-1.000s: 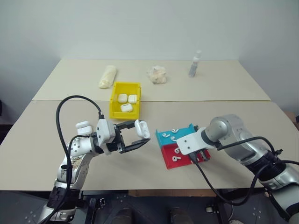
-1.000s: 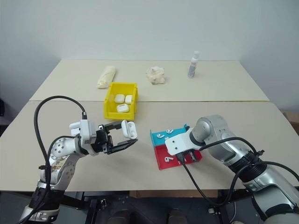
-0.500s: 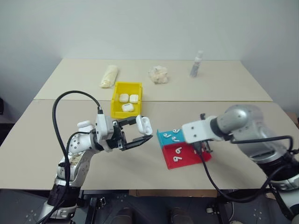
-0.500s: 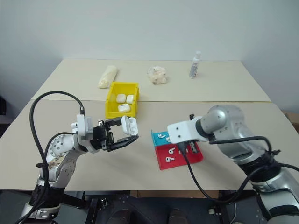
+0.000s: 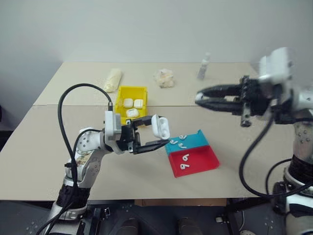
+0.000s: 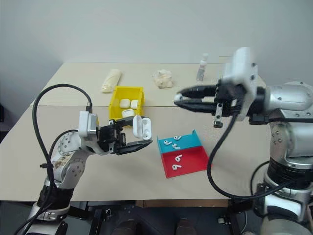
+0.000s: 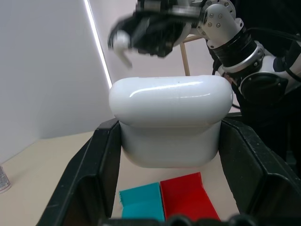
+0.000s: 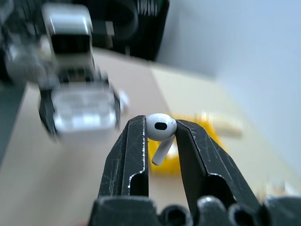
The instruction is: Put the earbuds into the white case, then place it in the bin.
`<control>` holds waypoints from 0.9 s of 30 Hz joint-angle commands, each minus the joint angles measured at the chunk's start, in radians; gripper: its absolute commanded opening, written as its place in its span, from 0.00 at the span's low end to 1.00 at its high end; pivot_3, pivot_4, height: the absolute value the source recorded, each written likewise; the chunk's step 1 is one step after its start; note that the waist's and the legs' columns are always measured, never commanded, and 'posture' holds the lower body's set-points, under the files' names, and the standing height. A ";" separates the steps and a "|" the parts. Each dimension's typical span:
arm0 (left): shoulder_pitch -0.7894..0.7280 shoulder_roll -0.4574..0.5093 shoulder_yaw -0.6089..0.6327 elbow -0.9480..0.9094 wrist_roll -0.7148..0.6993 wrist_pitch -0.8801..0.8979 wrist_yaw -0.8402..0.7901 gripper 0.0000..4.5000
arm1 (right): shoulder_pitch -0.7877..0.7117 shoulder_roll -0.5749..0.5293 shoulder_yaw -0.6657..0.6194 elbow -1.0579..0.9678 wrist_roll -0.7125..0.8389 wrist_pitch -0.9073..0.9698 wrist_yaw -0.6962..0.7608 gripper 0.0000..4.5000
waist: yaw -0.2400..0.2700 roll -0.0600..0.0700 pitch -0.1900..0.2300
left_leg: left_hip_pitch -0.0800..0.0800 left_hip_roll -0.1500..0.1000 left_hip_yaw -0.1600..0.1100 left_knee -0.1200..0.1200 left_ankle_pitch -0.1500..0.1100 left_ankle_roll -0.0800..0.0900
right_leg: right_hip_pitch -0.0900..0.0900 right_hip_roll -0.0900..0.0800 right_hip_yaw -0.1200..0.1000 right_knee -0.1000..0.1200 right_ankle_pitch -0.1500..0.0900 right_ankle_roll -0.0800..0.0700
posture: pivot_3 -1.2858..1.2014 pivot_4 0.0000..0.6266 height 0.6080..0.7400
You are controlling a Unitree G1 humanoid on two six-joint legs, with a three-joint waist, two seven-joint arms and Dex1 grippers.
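Left gripper (image 5: pixel 157 136) clamped on the open white case (image 5: pixel 160 127), jaws pressing its two narrow rounded ends, lid flipped up, held above the table (image 5: pixel 58 147) just beside the blue tray (image 5: pixel 200 139). Right gripper (image 8: pixel 159 141) raised well above the trays, jaws pinched together on one earbud (image 8: pixel 160 129), head nipped between the tips and stem hanging below them. Case well apart from those jaws, ahead of them and lower.

More earbuds loose in the blue tray and in the red tray (image 5: pixel 203 159) under the right jaws. Yellow bin (image 5: pixel 132 94) beyond the left jaws, already carrying three closed cases (image 5: pixel 132 105).

Handling, as a judgement: earbud very light, hard, glossy and rounded, so likely to squirt out or twist under a hard squeeze; best kept gripped at the head with the stem free, since the stem must enter the socket first. Case also light, stiff and slick; grip across the lower body suits it, leaving the hinged lid and the openings clear. Likely risks: stem misaligned with the socket, or the case rotating in the jaws under a downward push.
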 commanded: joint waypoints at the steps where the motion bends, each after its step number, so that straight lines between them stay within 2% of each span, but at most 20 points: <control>1: -0.036 -0.020 -0.027 -0.052 0.000 0.018 0.028 0.62 | 0.020 0.046 -0.030 -0.019 0.119 -0.085 -0.037 0.18 | 0.000 0.000 0.000 | 0.000 0.000 0.000 0.000 0.000 0.000 | 0.000 0.000 0.000 0.000 0.000 0.000 | 0.52 0.24 1.00; 5: -0.047 -0.015 -0.032 -0.084 -0.002 0.054 0.061 0.62 | 0.060 0.086 0.027 -0.008 0.166 -0.165 -0.039 0.18 | 0.000 0.000 0.000 | 0.000 0.000 0.000 0.000 0.000 0.000 | 0.000 0.000 0.000 0.000 0.000 0.000 | 0.52 0.24 1.00; 9: -0.034 -0.011 -0.030 -0.106 -0.004 0.058 0.068 0.62 | 0.089 0.122 0.101 0.011 0.148 -0.269 -0.037 0.18 | -0.005 0.000 0.000 | 0.000 0.000 0.000 0.000 0.000 0.000 | 0.000 0.001 0.000 0.000 0.000 0.000 | 0.52 0.24 1.00; 16: -0.028 -0.016 -0.033 -0.120 -0.007 0.064 0.083 0.62 | 0.119 0.122 0.187 0.082 0.119 -0.414 -0.014 0.18 | -0.002 0.000 0.000 | 0.000 0.000 0.000 0.000 0.000 0.000 | 0.000 0.001 0.000 0.000 0.000 0.000 | 0.52 0.24 1.00; 27: -0.022 -0.016 -0.032 -0.121 -0.008 0.056 0.081 0.62 | 0.144 0.110 0.244 0.134 0.088 -0.531 -0.018 0.18 | -0.001 0.000 0.000 | 0.000 0.000 0.000 0.000 0.000 0.000 | 0.000 0.001 0.000 -0.001 0.000 0.000 | 0.52 0.24 1.00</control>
